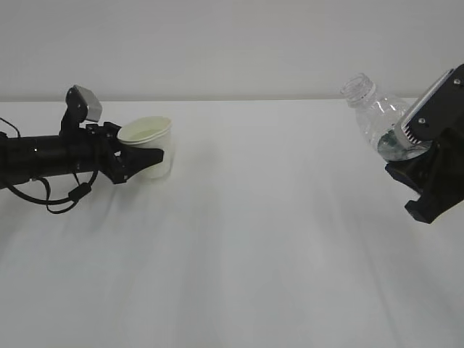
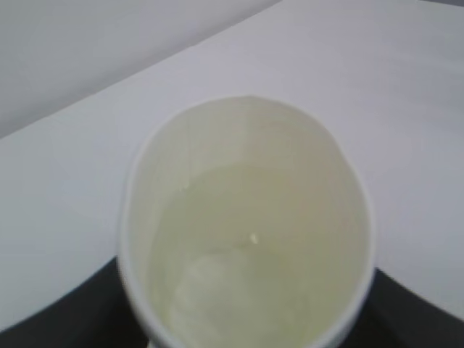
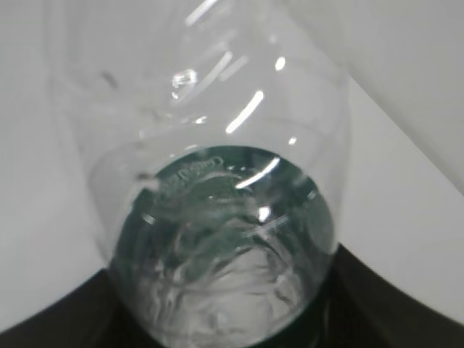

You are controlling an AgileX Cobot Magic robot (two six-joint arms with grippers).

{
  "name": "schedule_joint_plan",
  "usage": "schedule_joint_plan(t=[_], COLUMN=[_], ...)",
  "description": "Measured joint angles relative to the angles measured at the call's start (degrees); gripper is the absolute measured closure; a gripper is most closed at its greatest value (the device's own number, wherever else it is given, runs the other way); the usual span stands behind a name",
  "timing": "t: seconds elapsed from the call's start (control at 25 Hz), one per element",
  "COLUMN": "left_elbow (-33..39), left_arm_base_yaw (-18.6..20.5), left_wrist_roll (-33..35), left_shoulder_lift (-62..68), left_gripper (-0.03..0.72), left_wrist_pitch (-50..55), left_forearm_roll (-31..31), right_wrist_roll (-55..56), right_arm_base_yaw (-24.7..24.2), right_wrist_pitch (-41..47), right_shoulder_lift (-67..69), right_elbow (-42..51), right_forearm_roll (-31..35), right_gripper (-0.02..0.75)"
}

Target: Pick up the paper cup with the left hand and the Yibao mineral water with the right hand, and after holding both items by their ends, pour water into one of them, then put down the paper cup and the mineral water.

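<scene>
Paper cup (image 1: 148, 148) sits in left hand (image 1: 138, 161), Yibao mineral water (image 1: 380, 119) in right hand (image 1: 428, 174)

A plain white tabletop (image 1: 239, 239) fills the lower part of the exterior view, its surface smooth and matte, with faint soft grey shadows streaking across it toward the front. Behind it rises a pale grey-white wall (image 1: 232, 43), bare and evenly lit; the two meet in a straight horizontal line across the view. Both wrist views show the same white surface with the greyer wall beyond its edge.
</scene>
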Motion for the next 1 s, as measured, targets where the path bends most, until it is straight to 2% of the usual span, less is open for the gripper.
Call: schedule_joint_plan(t=[1.0], left_elbow=[0.0], left_arm_base_yaw=[0.0], left_wrist_roll=[2.9], left_shoulder_lift=[3.2], left_gripper=[0.221], left_wrist_pitch=[-2.7], left_forearm_roll=[-2.8], right_wrist_roll=[0.1], right_arm_base_yaw=[0.0], right_wrist_pitch=[0.0], right_shoulder_lift=[0.0], right_elbow=[0.0], right_forearm_roll=[-0.2], right_gripper=[0.309])
